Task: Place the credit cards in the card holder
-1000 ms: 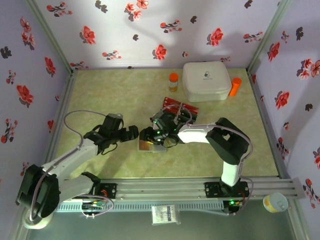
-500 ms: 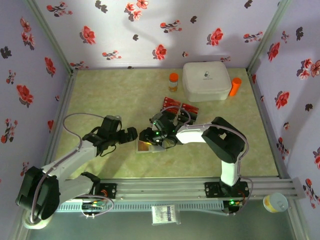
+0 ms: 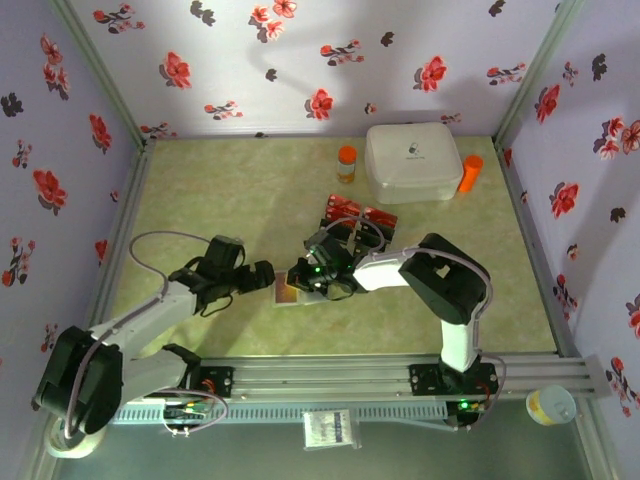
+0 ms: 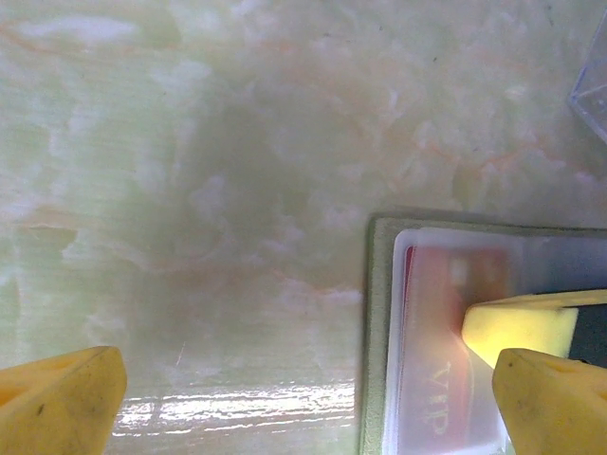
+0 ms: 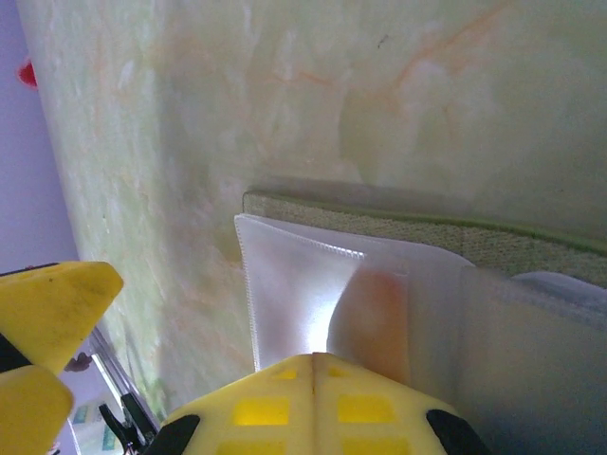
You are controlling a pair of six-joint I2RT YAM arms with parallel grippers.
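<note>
The olive-green card holder (image 3: 287,294) lies open on the table between the two arms. Its pale plastic sleeve (image 5: 294,284) faces up, and a red credit card (image 4: 441,360) with "VIP" on it shows through. My right gripper (image 3: 303,279) is shut, its tips (image 5: 318,358) resting on the sleeve over the holder; nothing shows between the jaws. My left gripper (image 4: 303,379) stands wide open just left of the holder, and its right finger (image 4: 555,403) overlaps the holder's (image 4: 377,332) near part. More red credit cards (image 3: 358,214) lie behind the right arm.
A large white rounded box (image 3: 412,160) sits at the back right. An orange-capped bottle (image 3: 346,163) stands to its left and another (image 3: 470,172) to its right. Flowered walls close in the table on three sides. A clear plastic corner (image 4: 593,90) lies beyond the holder.
My right gripper has gone from partly open to shut over the holder's sleeve. The left gripper has edged closer to the holder and stays open.
</note>
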